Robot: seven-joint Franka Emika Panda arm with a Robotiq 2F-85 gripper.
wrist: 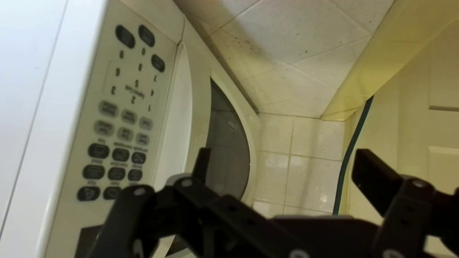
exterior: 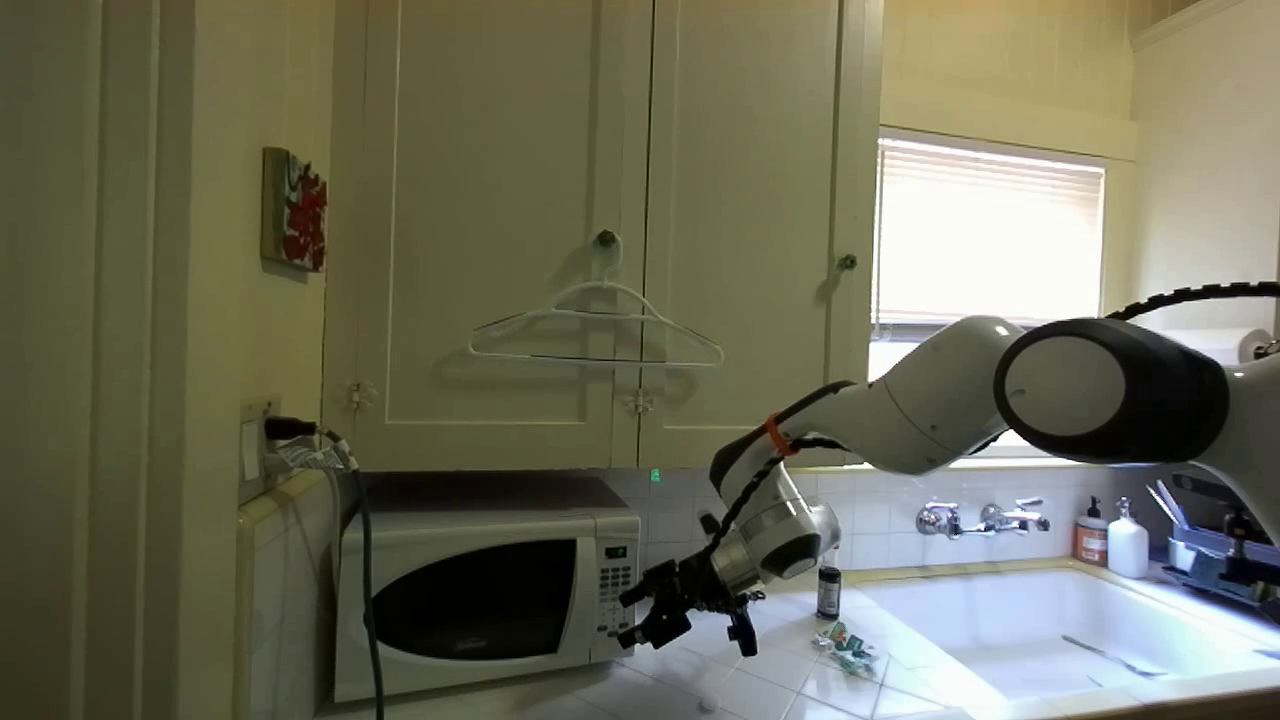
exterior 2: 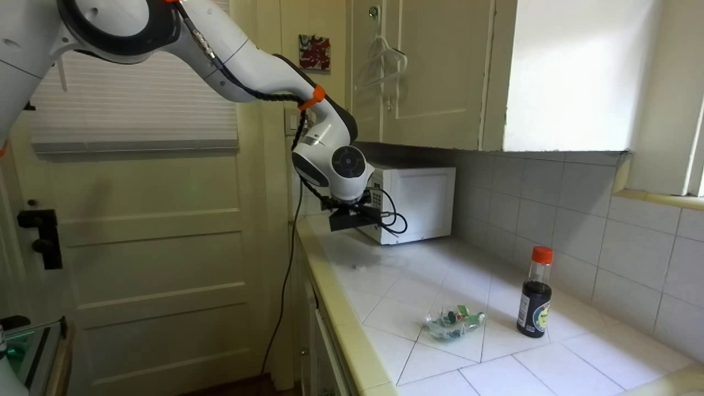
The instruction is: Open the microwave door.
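A robot arm (exterior: 920,410) holds its black gripper (wrist: 284,159) at the button-panel side of a white microwave (exterior 2: 421,202) in a tiled kitchen, the two fingers (wrist: 374,181) spread wide. The microwave door (exterior: 480,600) sits slightly ajar across most of the microwave's face; whether a fingertip touches it cannot be told. Only the wrist view makes the keypad (wrist: 125,118) legible, its digits upside down, with a curved white strip (wrist: 179,107) parting it from the door's dark glass (wrist: 229,143). The arm's wrist (exterior 2: 333,165) screens most of the microwave's front in an exterior view that shows its plain side instead. A dark cable (exterior: 366,560) from a wall plug (exterior: 290,428) hangs in front of the microwave's left end. Above the microwave, a white hanger (exterior: 597,360) dangles from a knob (exterior: 605,238) of the cream cabinets (exterior: 500,180); a red painting (exterior: 305,215) is mounted on the wall (exterior: 260,340) to the microwave's left. On the counter (exterior 2: 393,308) to the microwave's right, a crumpled clear wrapper (exterior 2: 454,324) with green bits lies near an upright red-capped bottle (exterior 2: 533,300) of dark liquid. Farther right of the microwave come the sink (exterior: 960,610), a wall faucet (exterior: 985,520), two pump bottles (exterior: 1128,545) and a window (exterior: 990,335) with a bright blind (exterior: 990,230). A panelled room door (exterior 2: 159,258) shows well left of the microwave in an exterior view.
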